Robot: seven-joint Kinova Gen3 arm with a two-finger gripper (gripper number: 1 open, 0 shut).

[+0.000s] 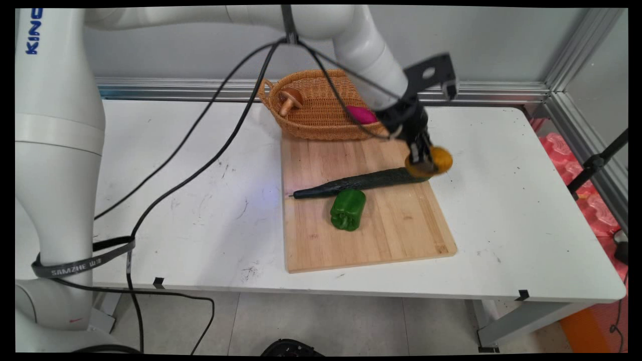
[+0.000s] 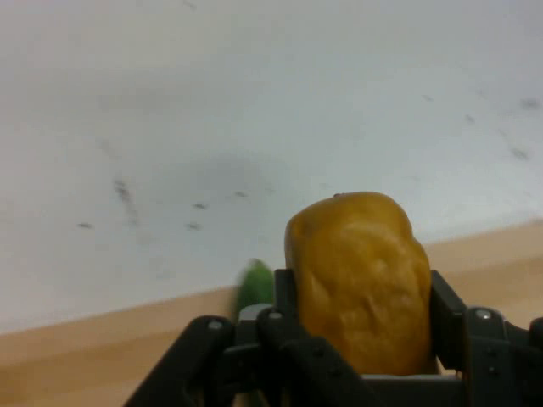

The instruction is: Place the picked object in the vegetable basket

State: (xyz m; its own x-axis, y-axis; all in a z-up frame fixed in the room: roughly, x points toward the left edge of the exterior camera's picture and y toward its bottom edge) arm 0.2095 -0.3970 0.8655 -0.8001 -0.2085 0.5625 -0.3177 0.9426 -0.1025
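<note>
From the main view, I have the gripper [image 1: 425,163] clamped on a yellow-brown potato [image 1: 437,159] over the cutting board's [image 1: 371,235] far right corner, above the cucumber's [image 1: 358,182] end. Hand view: fingers [image 2: 284,297] pinch only its lower half; it could slip and roll off the board.

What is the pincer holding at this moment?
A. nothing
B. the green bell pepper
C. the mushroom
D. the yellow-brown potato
D: the pincer is shut on the potato, above the right end of the cucumber; the bell pepper lies free on the cutting board.
</note>
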